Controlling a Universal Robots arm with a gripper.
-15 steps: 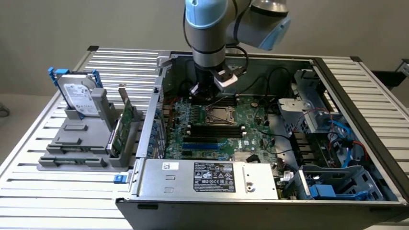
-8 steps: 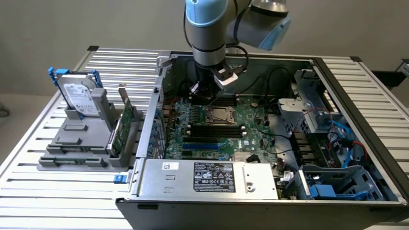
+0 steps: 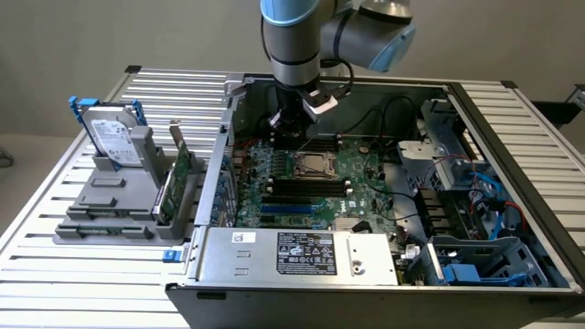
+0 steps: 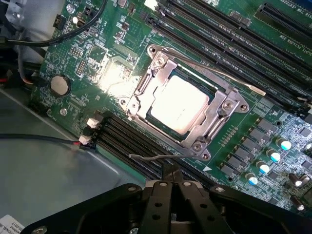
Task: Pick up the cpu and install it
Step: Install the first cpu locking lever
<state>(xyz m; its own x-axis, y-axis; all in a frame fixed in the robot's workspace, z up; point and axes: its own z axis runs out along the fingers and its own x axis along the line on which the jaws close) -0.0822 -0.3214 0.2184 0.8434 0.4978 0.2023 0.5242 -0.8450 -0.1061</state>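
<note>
My fingers (image 4: 170, 187) are pressed together, holding nothing; the cpu (image 4: 179, 104) sits in its socket (image 4: 222, 105), just ahead of them.

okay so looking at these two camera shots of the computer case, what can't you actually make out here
- The gripper: in the wrist view its fingertips are lost in dark shadow; in the exterior view it is a dark shape below the arm's wrist.
- The cpu top: glare washes it out in the wrist view, so no markings read.
- Whether the socket frame is latched: not clear.
- The power supply label text: too small in the exterior view.
- The hard drive lower part: hidden by its grey holder.
</note>
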